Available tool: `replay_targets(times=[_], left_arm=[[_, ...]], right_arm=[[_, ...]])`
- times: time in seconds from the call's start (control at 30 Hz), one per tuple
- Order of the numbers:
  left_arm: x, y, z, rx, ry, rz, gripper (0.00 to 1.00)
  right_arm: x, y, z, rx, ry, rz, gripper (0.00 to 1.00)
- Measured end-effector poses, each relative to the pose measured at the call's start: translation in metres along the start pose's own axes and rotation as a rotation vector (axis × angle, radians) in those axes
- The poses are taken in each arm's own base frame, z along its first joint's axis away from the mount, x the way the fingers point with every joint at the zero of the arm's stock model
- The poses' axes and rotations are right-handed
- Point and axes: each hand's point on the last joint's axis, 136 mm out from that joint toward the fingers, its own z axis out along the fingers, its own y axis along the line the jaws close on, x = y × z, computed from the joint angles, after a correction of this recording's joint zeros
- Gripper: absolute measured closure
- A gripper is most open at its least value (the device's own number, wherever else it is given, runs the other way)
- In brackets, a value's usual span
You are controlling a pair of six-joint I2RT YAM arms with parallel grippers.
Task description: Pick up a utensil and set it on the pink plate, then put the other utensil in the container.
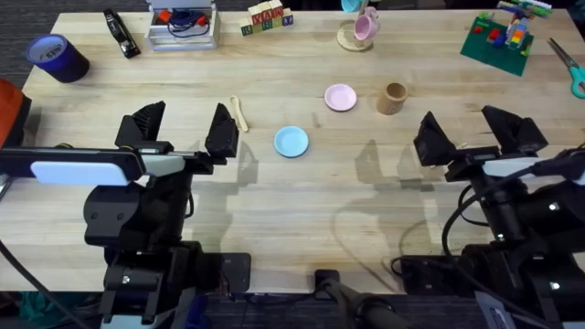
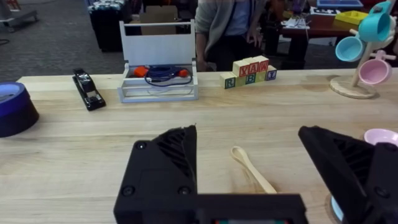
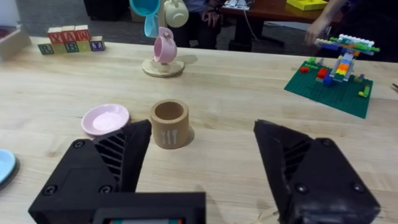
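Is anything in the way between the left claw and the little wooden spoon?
No. The left gripper has its jaws open, and the spoon lies on bare table just ahead of it. The blue plate sits off to the side.

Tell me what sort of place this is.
Probably a robot lab or workshop: a wooden table set with test props such as alphabet blocks and a brick model, with desks and carpet behind.
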Motion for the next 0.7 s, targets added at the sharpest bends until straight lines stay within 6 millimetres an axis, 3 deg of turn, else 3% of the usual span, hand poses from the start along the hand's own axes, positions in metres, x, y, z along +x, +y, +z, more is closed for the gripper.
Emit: replay_targets(times=[0.7], left_arm=[[0.0,-0.0001,0.0,0.0,0.0,0.0,0.005]], right_arm=[[0.0005,0.0034,-0.0002,-0.02,0.004,0.001,0.006]])
